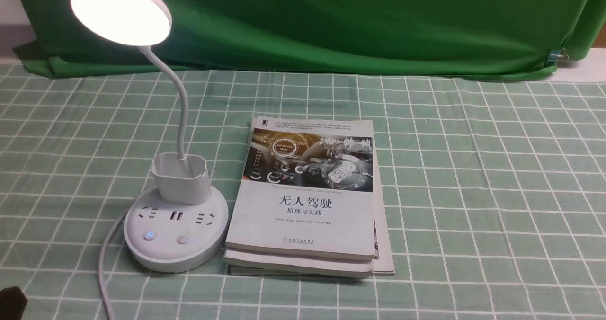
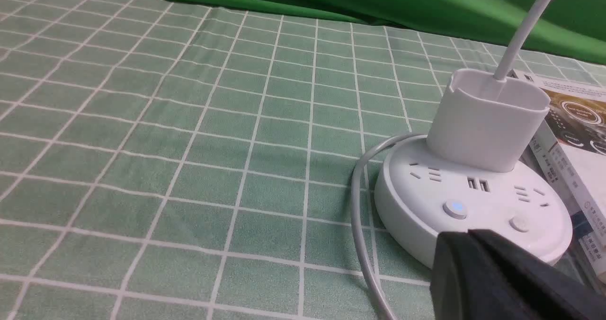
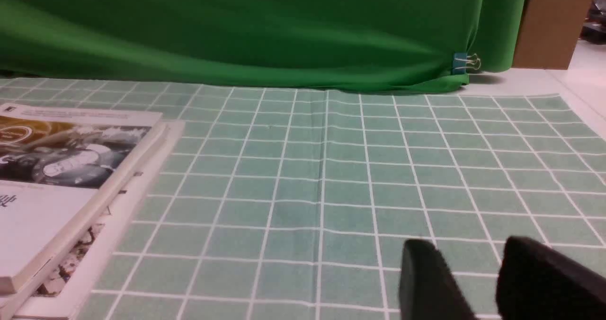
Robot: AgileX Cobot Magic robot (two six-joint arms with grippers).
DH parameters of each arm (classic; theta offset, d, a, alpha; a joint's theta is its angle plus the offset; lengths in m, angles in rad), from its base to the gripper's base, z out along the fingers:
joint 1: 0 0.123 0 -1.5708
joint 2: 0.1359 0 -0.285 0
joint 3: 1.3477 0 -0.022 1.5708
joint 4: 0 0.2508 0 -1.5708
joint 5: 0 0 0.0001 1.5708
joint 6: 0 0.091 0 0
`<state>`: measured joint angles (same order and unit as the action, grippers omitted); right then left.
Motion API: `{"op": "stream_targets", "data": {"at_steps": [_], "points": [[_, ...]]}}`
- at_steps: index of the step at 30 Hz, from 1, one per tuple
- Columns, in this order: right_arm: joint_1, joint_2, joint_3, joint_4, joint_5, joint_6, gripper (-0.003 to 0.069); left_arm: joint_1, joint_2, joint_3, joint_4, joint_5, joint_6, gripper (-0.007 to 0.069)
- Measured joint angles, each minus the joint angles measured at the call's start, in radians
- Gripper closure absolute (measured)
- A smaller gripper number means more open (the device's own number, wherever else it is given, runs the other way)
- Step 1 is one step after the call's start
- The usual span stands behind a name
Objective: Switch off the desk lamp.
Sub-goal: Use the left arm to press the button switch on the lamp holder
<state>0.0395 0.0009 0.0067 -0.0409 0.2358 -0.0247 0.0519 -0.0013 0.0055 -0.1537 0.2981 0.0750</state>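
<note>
Desk lamp [image 1: 176,225] seen lit, left on the green checked cloth [image 1: 473,168], beside stacked books [image 1: 307,211].
Disc head [image 1: 120,10] glowing, one base button [image 1: 149,235] lit blue; left gripper [image 2: 466,237] is held closed, empty, near that button; right gripper [image 3: 478,282] is parted, empty; green backdrop [image 1: 331,22] hung behind.

Smooth plastic lamp [image 1: 181,180] — matt cloth [image 1: 473,168]

The robot's left gripper [image 2: 466,237], a matte black wedge of hard plastic, has blunt rounded tips and only a thin seam dividing its two halves. The right gripper [image 3: 466,253] shows two thick, round-cornered black fingers [image 3: 426,282] with a gap between them and a dull, faintly grainy finish.
</note>
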Motion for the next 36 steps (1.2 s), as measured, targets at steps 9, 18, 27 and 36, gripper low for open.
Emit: {"op": "stream_targets", "data": {"at_steps": [9,18,27,36], "points": [[0.000,0.000,0.000,0.000,0.000,0.000,0.0417,0.000,0.000,0.000,0.000,0.000,0.000,0.0624],[0.000,0.000,0.000,0.000,0.000,0.000,0.0417,0.000,0.000,0.000,-0.187,-0.094,-0.017,0.0624],[0.000,0.000,0.000,0.000,0.000,0.000,0.0417,0.000,0.000,0.001,-0.639,-0.267,-0.061,0.0624],[0.000,0.000,0.000,0.000,0.000,0.000,0.0417,0.000,0.138,-0.199,-0.586,-0.003,-0.054,0.0624]]}}
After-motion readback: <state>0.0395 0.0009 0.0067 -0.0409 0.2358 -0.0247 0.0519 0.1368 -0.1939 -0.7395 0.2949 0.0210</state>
